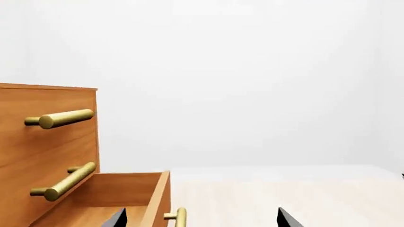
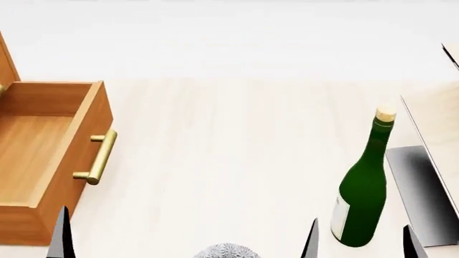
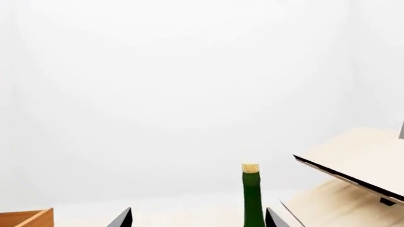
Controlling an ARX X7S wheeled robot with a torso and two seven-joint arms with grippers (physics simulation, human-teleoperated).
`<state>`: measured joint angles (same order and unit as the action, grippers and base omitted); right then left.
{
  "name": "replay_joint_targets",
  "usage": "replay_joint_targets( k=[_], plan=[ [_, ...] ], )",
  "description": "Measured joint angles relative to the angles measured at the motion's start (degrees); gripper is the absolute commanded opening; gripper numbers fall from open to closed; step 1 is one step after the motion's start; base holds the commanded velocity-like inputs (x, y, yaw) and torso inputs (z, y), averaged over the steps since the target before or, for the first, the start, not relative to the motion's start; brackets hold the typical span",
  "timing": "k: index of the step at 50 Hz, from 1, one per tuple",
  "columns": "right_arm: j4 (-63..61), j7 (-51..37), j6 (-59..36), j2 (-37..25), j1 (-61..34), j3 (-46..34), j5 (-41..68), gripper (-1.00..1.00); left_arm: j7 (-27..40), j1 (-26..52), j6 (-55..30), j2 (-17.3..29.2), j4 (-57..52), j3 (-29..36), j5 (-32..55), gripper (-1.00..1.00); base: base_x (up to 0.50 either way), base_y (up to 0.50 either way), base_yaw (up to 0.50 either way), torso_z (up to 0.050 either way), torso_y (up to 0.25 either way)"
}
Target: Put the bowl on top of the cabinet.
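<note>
Open drawer: the lowest drawer [image 2: 50, 156] of the cabinet [image 1: 44, 142] stood pulled out over the worktop [image 2: 229, 150]; what showed of its wooden inside held nothing, and a brass bar handle [image 2: 99, 157] ran along its front.
Cabinet: orange-brown wood at the worktop's left side; in the left wrist view two more brass bar handles [image 1: 60, 119] sat on the closed drawer fronts above the open one.
Bowl: only the speckled white-grey rim of the bowl [image 2: 226, 251] showed at the near edge of the head view, on the worktop between the two tools and well apart from the cabinet; its inside was out of sight.
Green bottle: the bottle [image 2: 364, 185] stood upright with a cork in its neck and a pale label low on its side, to the right of the bowl and just beside the rack.
Rack: a pale wooden rack [image 3: 353, 165] on a dark base [image 2: 423, 193] sat at the worktop's right edge.
Left tool: the left tool [image 1: 200, 218] showed two dark fingertips set wide apart, gripping nothing, near the open drawer's front.
Right tool: the right tool [image 3: 197, 218] likewise had its fingertips spread, holding nothing, with the bottle's neck seen between them further off.
</note>
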<state>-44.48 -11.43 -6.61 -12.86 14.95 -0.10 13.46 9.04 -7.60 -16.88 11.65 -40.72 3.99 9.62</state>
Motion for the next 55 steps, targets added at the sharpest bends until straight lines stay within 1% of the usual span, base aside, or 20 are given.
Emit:
replay_joint_targets(
  k=[8, 14, 34, 52, 55],
  plan=[
    [-1.05, -0.26, 0.76, -0.46, 0.74, 0.06, 0.03, 1.0, 0.14, -0.46, 0.39, 0.52, -0.66, -0.11, 0.8, 1.0, 0.5, 0.0, 0.0, 0.0, 0.002],
    [-1.38, -0.42, 1.39, -0.72, 1.16, -0.06, -0.11, 1.0, -0.82, -1.11, 2.01, 1.18, -0.6, -0.37, 2.82, 1.0, 0.5, 0.0, 0.0, 0.048, 0.0],
    [-1.68, -1.04, 2.88, -1.34, 1.78, -0.42, 0.08, 1.0, -1.71, -1.28, 2.32, 3.16, -0.53, -0.42, 7.7, 1.0, 0.5, 0.0, 0.0, 0.05, 0.0],
    [-1.4, -2.03, 3.03, -1.71, 1.71, -1.13, -0.6, 1.0, -0.82, -0.92, 1.56, 4.25, -0.4, -0.02, 9.29, 1.0, 0.02, 0.0, 0.0, 0.05, 0.0],
    [-1.37, -2.15, 3.05, -1.8, 1.71, -1.24, -0.65, 1.0, -0.79, -0.73, 0.9, 4.41, -0.3, -0.09, 10.22, 1.0, 0.0, 0.0, 0.0, 0.0, 0.0]
  ],
)
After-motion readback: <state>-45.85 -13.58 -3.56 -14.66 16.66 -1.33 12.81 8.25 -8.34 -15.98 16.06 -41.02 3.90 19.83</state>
